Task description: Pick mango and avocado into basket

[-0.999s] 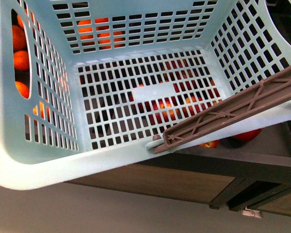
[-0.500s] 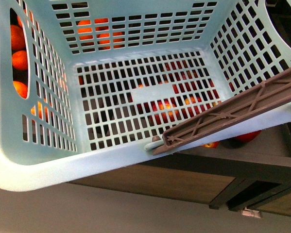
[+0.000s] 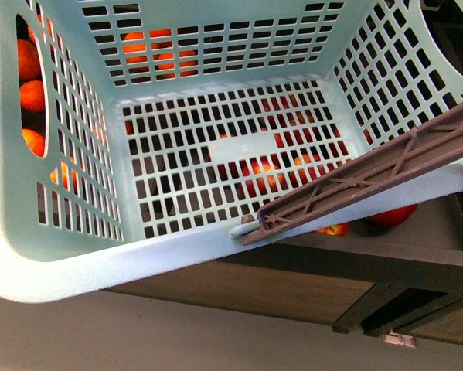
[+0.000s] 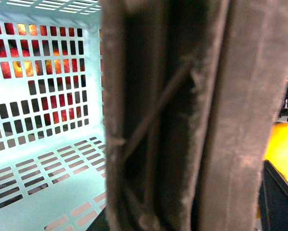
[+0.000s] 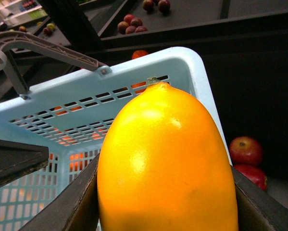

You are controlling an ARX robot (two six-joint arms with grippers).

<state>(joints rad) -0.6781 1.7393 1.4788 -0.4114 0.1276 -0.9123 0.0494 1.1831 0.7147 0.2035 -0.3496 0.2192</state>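
The light teal basket (image 3: pixel 61 263) fills the front view, held tilted, and nothing lies inside it. Its brown handle (image 3: pixel 370 174) lies across the near rim. That handle (image 4: pixel 182 115) fills the left wrist view, where my left gripper is shut on it; the fingers show at the lower edge, on both sides of it. The yellow-orange mango (image 5: pixel 168 159) is upright in my right gripper (image 5: pixel 168 197), which is shut on it with dark fingers (image 5: pixel 71 202) at both sides. It is just outside the basket's rim (image 5: pixel 192 62). The avocado is out of view.
Oranges (image 3: pixel 32 97) show through the basket's left wall and red apples (image 3: pixel 262 174) through its floor. A dark shelf edge (image 3: pixel 386 259) runs below. Two red apples (image 5: pixel 247 150) lie beside the mango, and more fruit (image 5: pixel 133 24) sits on a shelf behind.
The handle has risen a touch at the right edge of the front view. Otherwise nothing visibly differs.
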